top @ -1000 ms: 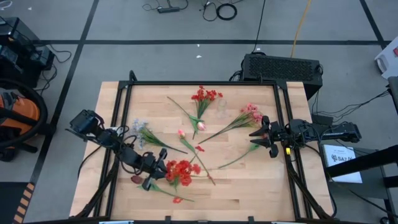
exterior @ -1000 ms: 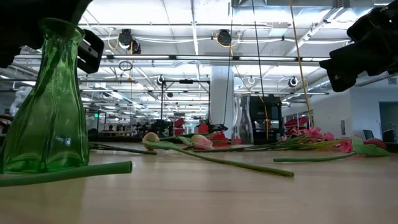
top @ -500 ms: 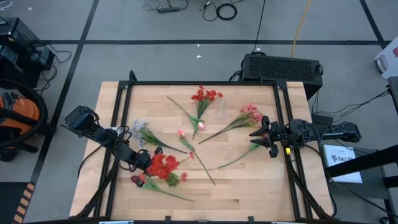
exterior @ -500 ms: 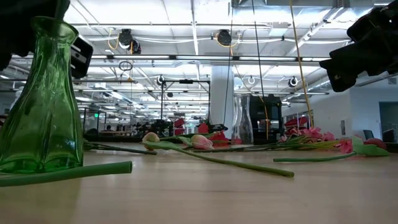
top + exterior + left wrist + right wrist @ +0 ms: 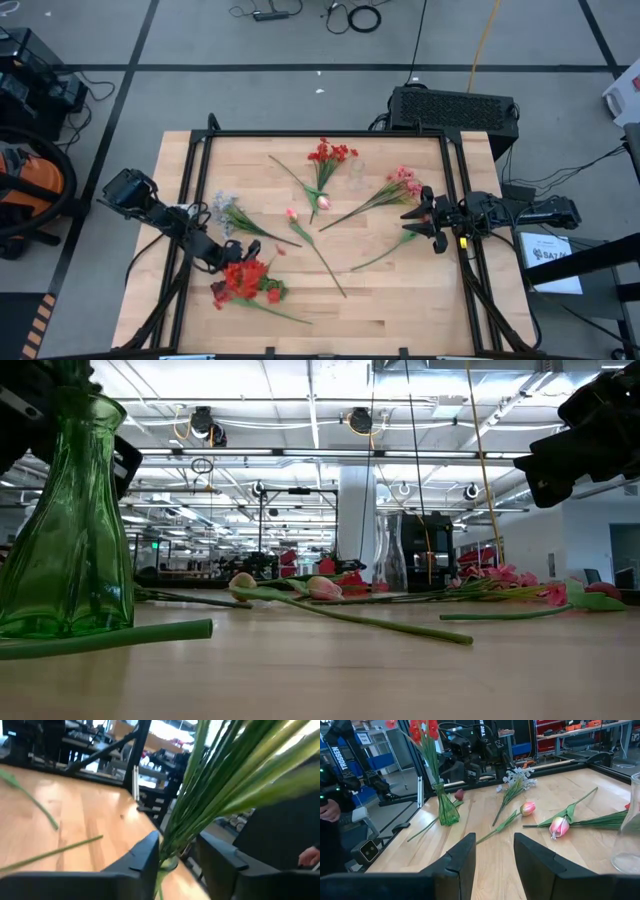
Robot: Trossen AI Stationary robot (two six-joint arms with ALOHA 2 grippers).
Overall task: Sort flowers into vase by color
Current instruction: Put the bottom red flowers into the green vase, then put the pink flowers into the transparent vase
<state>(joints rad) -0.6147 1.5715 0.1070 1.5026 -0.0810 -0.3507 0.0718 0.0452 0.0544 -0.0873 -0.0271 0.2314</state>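
Note:
A green glass vase [image 5: 65,530] stands upright on its base near the table's near left corner. A bunch of red flowers [image 5: 422,730] sticks in it, and their stems [image 5: 200,795] rise from its mouth. My left gripper [image 5: 177,845] is open and level, with one finger on either side of those stems just above the vase mouth. My right gripper [image 5: 495,855] waits open at the table's right edge [image 5: 412,222] with nothing between its fingers. Loose flowers lie on the table: a red cluster [image 5: 328,155], pink blooms [image 5: 403,180], pink tulips [image 5: 292,214] and a pale sprig [image 5: 225,203]. My left gripper stands around the red flowers' green stems [image 5: 172,840] just above the vase mouth, coming at them level. Its fingers are apart. I cannot tell whether either finger touches the stems.
A clear glass vase [image 5: 357,172] stands toward the far middle of the table. A dark maroon bud [image 5: 459,794] and a loose green stem [image 5: 110,635] lie beside the green vase. A black frame [image 5: 320,133] borders the table. A person's hand [image 5: 327,807] shows beyond the table.
My left gripper has moved toward the table's left edge with the vase's top. The green vase, which leaned a second ago, now stands upright, and its base has stayed about where it was. The red blooms have shifted left with it.

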